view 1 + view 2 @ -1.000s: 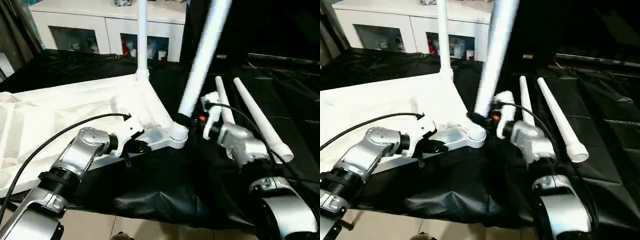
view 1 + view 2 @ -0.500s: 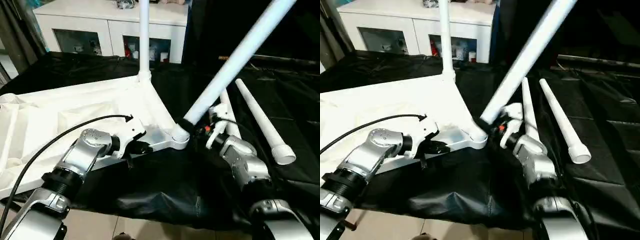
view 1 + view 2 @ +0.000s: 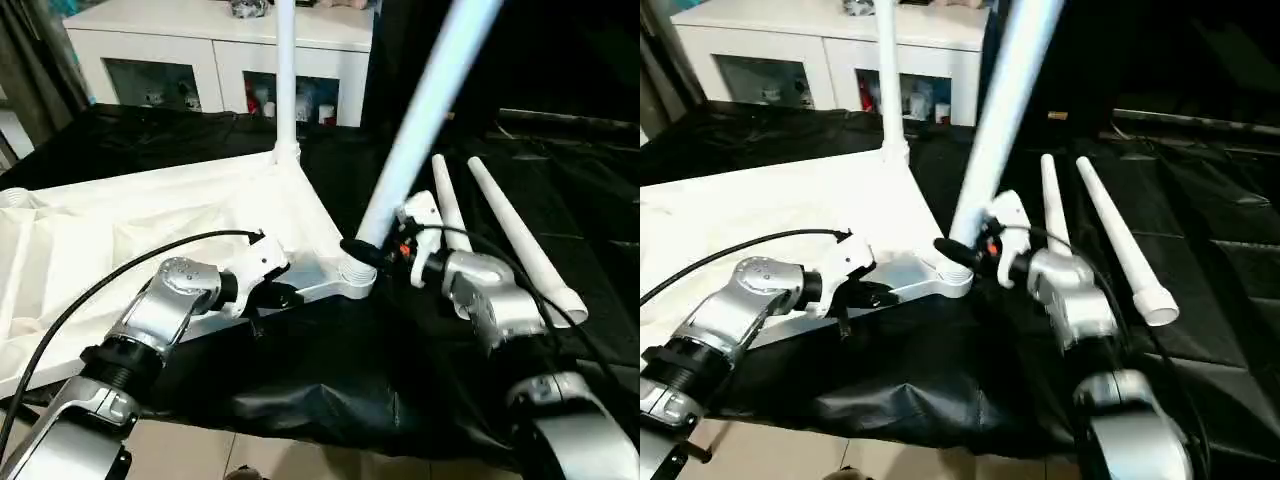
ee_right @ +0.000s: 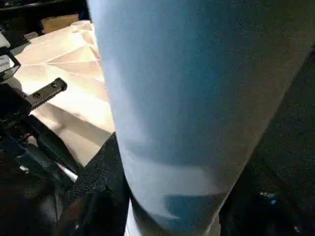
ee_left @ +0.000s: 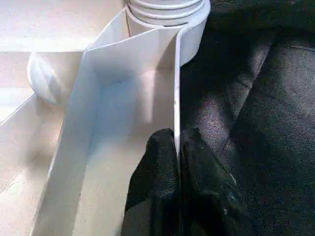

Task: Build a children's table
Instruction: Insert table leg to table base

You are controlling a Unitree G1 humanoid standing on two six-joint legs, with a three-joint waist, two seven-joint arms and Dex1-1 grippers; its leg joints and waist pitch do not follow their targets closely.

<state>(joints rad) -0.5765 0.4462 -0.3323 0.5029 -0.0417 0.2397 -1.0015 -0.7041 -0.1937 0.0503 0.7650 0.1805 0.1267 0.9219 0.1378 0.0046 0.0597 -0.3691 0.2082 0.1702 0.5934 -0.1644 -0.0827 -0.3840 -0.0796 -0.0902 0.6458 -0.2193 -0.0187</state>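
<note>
Left gripper (image 5: 176, 152) clamped on tabletop rim (image 5: 176, 98), right gripper (image 3: 372, 250) grasping tilted leg (image 3: 415, 130) at corner socket (image 3: 357, 276).

— What do I have behind my work?

— A white cabinet (image 3: 215, 45) stands at the back, its glass-fronted compartments (image 3: 155, 80) holding small items I cannot make out.

— And under it all?

— A black, crinkled cloth (image 3: 330, 370) covers my work surface and hangs over its near edge. Below that edge I see pale floor tiles (image 3: 190, 455). A dark curtain (image 3: 35, 70) hangs just beside the cabinet.
</note>
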